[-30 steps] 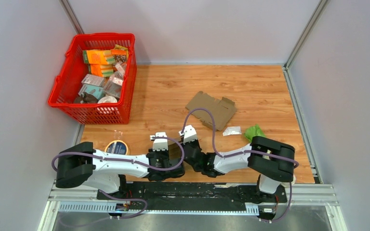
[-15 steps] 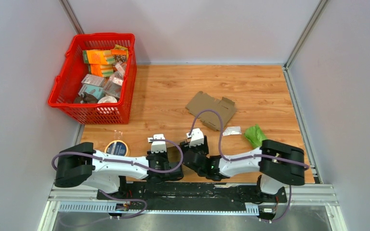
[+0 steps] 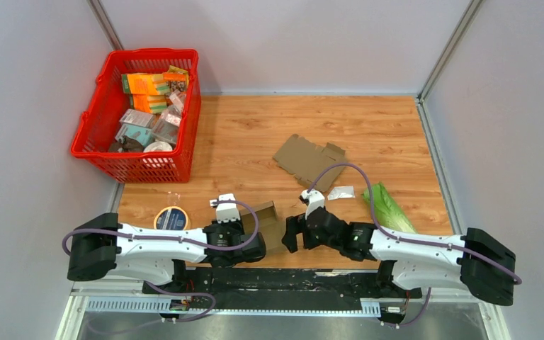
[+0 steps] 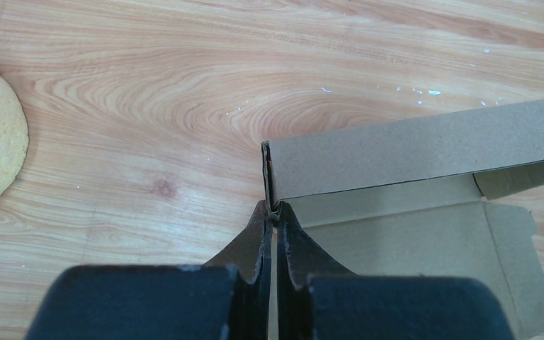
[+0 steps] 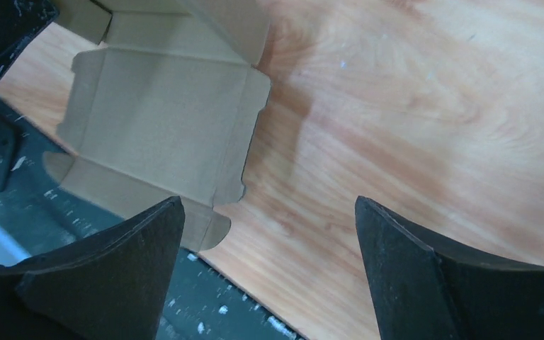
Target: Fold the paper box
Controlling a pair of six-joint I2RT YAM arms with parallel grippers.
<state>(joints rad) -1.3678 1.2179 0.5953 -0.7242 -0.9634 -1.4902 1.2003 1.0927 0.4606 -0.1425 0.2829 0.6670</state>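
Note:
The paper box (image 3: 270, 218) is a brown cardboard piece lying partly folded at the table's near edge. In the left wrist view one long wall (image 4: 418, 147) stands up over the flat base (image 4: 404, 244). My left gripper (image 4: 274, 210) is shut on the near end of that wall, at the box's left corner. In the top view the left gripper (image 3: 253, 236) sits just left of the box. My right gripper (image 3: 291, 234) is just right of it, open and holding nothing. In the right wrist view the box (image 5: 157, 120) lies beyond the left fingertip of the right gripper (image 5: 269, 202).
A second flat cardboard blank (image 3: 310, 160) lies mid-table. A small white packet (image 3: 341, 192) and a head of lettuce (image 3: 389, 206) lie right of the right gripper. A tape roll (image 3: 171, 217) sits near the left arm. A red basket (image 3: 96, 117) with several items stands far left.
The right gripper has gone from shut to wide open and drawn back to the right, off the box. The left gripper stays shut on the box, shifted slightly left.

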